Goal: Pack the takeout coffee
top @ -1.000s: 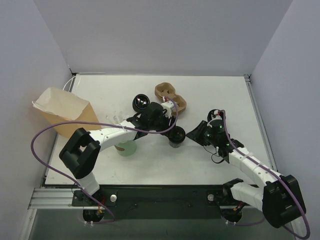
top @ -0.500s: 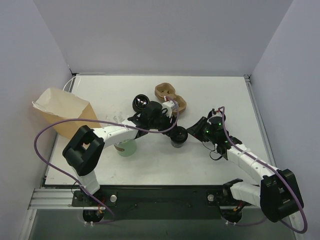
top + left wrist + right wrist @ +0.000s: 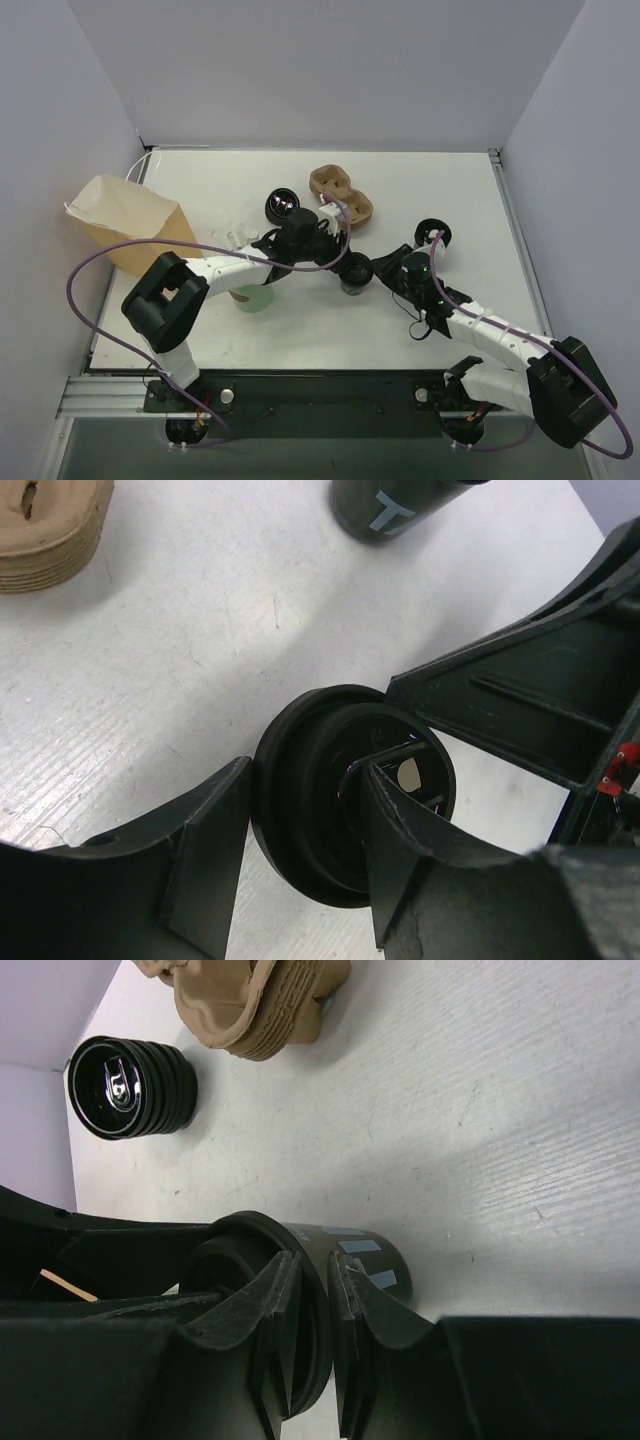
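The takeout coffee [image 3: 352, 272] stands upright on the surface [image 3: 300, 335] just right of centre in the overhead view, well apart from the brown paper bag [image 3: 125, 225] at the left edge. Over the last second the right arm has shifted only slightly beside the cup, and the right end effector [image 3: 315, 1258] is now at the cup. That uncovers a small dark round container [image 3: 433, 235] behind it. The left end effector [image 3: 305, 775] has stayed at the cup throughout. Both arms now meet at one small cup, which looks like a handover or a re-grip before the carry to the bag, and nothing is packed yet. In the right wrist view the right fingers [image 3: 275, 1330] stand nearly together with the edge of the black lid between them, clenched on the rim as far as it shows. The left end effector is about half open. One finger [image 3: 210, 850] lies against the lid's outer edge and the other sits over the lid's top. I cannot tell whether it clamps or only rests there. The pulp cup carrier [image 3: 342, 195] sits at upper centre, untouched.
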Controlling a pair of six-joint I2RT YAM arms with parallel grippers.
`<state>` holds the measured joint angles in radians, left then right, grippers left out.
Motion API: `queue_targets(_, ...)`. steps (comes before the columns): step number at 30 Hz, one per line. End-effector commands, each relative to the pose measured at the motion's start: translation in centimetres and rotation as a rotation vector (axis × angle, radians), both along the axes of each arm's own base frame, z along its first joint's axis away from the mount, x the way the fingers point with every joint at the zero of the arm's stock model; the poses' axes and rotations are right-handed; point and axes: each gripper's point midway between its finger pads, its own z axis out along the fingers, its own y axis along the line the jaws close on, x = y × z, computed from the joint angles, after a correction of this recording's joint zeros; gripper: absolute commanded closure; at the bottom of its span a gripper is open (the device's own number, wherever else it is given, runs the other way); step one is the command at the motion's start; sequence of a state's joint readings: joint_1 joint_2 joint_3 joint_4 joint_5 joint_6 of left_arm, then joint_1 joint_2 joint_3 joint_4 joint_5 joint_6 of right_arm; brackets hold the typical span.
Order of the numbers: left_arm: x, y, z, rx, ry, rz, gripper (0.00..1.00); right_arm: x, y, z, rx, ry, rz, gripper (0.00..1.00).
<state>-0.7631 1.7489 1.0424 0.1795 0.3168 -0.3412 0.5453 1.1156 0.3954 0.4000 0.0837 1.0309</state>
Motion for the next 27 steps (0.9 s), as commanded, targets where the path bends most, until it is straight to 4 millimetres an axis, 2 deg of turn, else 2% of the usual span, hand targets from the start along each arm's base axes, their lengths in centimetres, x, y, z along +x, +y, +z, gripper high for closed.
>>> queue_targets(1,-3.2,4.8,-10.0,0.245,0.182,0.068,0.45,-7.2,-0.8,-8.4,-0.143,0.273,0.058,0.82)
queue_targets(4,-3.7,5.1,-11.2,0.264,0.210,0.073,0.45,-7.5,-1.0,-8.9,-0.132,0.277,0.045,0.82)
queue_targets(6,-4.0,5.4,-11.3,0.267,0.218,0.078,0.45,-7.0,-0.4,-8.0,-0.109,0.244,0.073,0.80)
queue_targets(8,-4.1,5.5,-10.6,0.257,0.219,0.091,0.45,-6.3,-0.3,-6.1,-0.115,0.203,0.122,0.76)
queue_targets(10,-4.1,5.6,-10.0,0.249,0.225,0.105,0.45,-4.5,-0.2,-2.1,-0.095,0.126,0.134,0.73)
queue_targets(11,-4.0,5.7,-9.5,0.249,0.222,0.122,0.45,-4.6,-0.8,-1.5,-0.108,0.130,0.175,0.68)
queue_targets(12,-3.9,5.8,-9.4,0.249,0.225,0.136,0.45,-3.9,-0.6,0.7,-0.092,0.083,0.188,0.65)
queue_targets(13,-4.0,5.9,-9.4,0.245,0.239,0.149,0.45,-3.7,-0.8,2.3,-0.087,0.040,0.202,0.59)
queue_targets(14,-4.2,5.8,-9.2,0.242,0.242,0.155,0.45,-4.1,-1.0,2.6,-0.105,0.039,0.231,0.56)
queue_targets(15,-4.2,5.7,-9.3,0.240,0.244,0.160,0.45,-4.0,-0.9,3.8,-0.097,0.005,0.246,0.53)
queue_targets(16,-4.4,5.6,-9.3,0.235,0.252,0.170,0.45,-4.2,-0.7,4.0,-0.093,0.000,0.262,0.47)
queue_targets(19,-4.9,5.0,-9.7,0.240,0.267,0.173,0.45,-4.4,0.5,4.0,-0.051,-0.017,0.323,0.42)
queue_targets(23,-5.8,4.4,-9.9,0.258,0.269,0.167,0.45,-4.0,1.2,3.2,-0.044,-0.009,0.351,0.42)
queue_targets(27,-5.8,4.6,-9.9,0.256,0.283,0.195,0.45,-3.0,0.6,2.0,-0.089,0.024,0.313,0.45)
